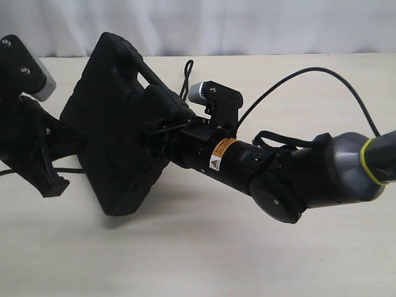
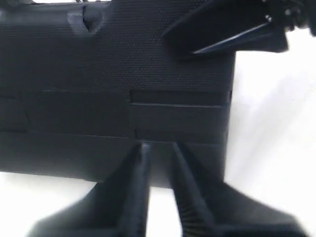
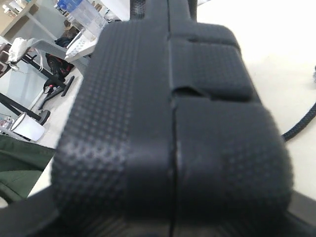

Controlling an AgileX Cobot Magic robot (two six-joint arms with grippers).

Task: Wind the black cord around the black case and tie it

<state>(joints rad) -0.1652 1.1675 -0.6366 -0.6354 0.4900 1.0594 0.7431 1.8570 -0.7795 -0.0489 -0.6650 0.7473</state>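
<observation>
The black case (image 1: 111,136) hangs tilted above the table, its handle cut-out uppermost. My right gripper (image 1: 159,133) is shut on the case's right edge, and the textured rim (image 3: 173,123) fills the right wrist view, leaving only the base of that gripper (image 3: 170,219) visible. The black cord (image 1: 187,74) shows as a thin loop behind the case's upper right side; a braided stretch (image 3: 302,124) lies on the table. My left gripper (image 1: 54,182) sits at the case's lower left. Its fingers (image 2: 157,148) reach the case's face (image 2: 123,74) with a narrow gap and nothing seen between them.
The beige table (image 1: 247,247) stretches in front of and to the right of the arms. A glossy arm cable (image 1: 322,69) arcs over the right arm. A white curtain (image 1: 247,25) closes off the back.
</observation>
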